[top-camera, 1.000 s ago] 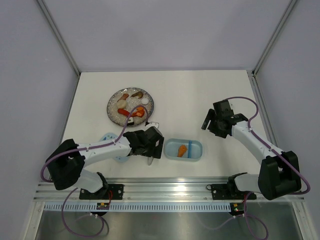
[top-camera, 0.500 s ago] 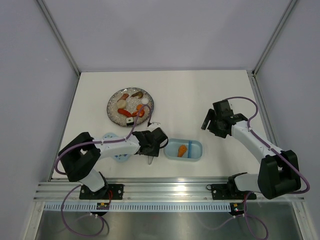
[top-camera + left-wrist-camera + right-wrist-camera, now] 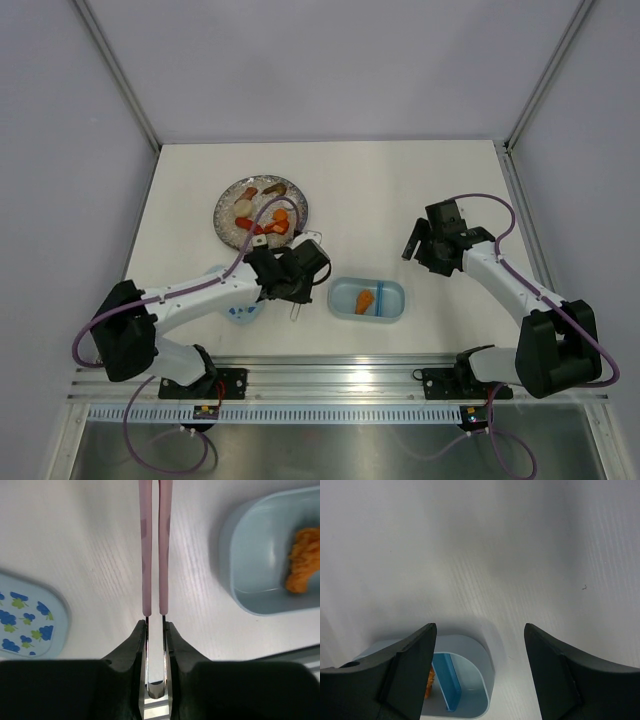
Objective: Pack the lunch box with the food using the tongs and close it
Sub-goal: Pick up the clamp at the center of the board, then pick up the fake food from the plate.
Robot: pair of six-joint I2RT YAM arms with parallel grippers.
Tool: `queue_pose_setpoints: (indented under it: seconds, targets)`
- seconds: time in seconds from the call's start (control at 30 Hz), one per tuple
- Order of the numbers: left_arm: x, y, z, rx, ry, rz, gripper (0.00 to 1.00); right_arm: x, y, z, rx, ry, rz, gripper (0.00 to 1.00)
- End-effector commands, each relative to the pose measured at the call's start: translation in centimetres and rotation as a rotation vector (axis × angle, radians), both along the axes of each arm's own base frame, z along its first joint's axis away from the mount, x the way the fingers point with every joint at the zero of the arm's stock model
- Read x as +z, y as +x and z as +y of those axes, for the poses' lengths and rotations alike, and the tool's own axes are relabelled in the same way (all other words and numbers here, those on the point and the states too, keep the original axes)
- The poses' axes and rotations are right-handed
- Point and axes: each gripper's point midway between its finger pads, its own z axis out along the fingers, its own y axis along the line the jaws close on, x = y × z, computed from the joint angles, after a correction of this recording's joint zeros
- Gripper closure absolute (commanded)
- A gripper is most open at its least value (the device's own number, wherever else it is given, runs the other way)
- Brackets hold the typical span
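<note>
My left gripper [image 3: 155, 625] clamps the tongs [image 3: 145, 555] just left of the lunch box [image 3: 250, 570], pressing their thin, light, springy arms nearly together, a hold I judge best kept gentle and square across both arms lest they twist, while my right gripper [image 3: 479, 626] hangs wide open beyond its right end.

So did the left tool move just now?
Yes. Seen from above, the left tool, shut on the tongs, has crept a little closer to the plate.
</note>
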Motion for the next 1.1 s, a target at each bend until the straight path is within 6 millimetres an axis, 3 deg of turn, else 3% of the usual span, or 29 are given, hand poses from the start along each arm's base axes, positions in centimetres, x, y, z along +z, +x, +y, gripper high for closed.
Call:
queue_pose_setpoints:
  seconds: [0.0,0.17,0.4,0.53,0.57,0.7,0.8,0.93,1.07]
  targets:
    - [4.3,0.5,-0.2,-0.101,-0.026,-0.036,0.98,1.0,1.1,0.2,0.013,0.002,-0.037,0.21]
    - [5.9,1.6,1.6,-0.067,-0.038,-0.02,0.98,0.6,0.6,0.0,0.008,0.001,-0.033,0.21]
    - [9.0,5.5,4.9,0.079,-0.077,-0.076,0.98,0.5,-0.4,-0.5,-0.008,-0.002,-0.04,0.21]
    - [11.1,8.2,5.6,0.136,-0.104,-0.098,0.99,0.8,-0.5,-0.9,-0.016,-0.017,-0.047,0.21]
    - [12.5,9.3,5.8,0.152,-0.107,-0.131,0.99,0.8,-0.6,-0.9,-0.015,-0.019,-0.046,0.21]
    - [13.0,12.4,8.0,0.196,-0.067,-0.136,1.0,1.5,-0.6,-1.0,-0.019,-0.018,-0.065,0.21]
    - [12.6,14.5,8.4,0.201,-0.112,-0.098,1.0,2.1,-0.6,-1.3,-0.027,-0.033,-0.072,0.21]
    - [11.2,16.3,8.8,0.184,-0.033,-0.033,0.9,2.6,-0.6,-1.6,-0.04,-0.045,-0.075,0.21]
    - [10.7,16.8,10.4,0.199,0.081,-0.007,0.89,3.1,-0.7,-1.7,-0.044,-0.044,-0.089,0.21]
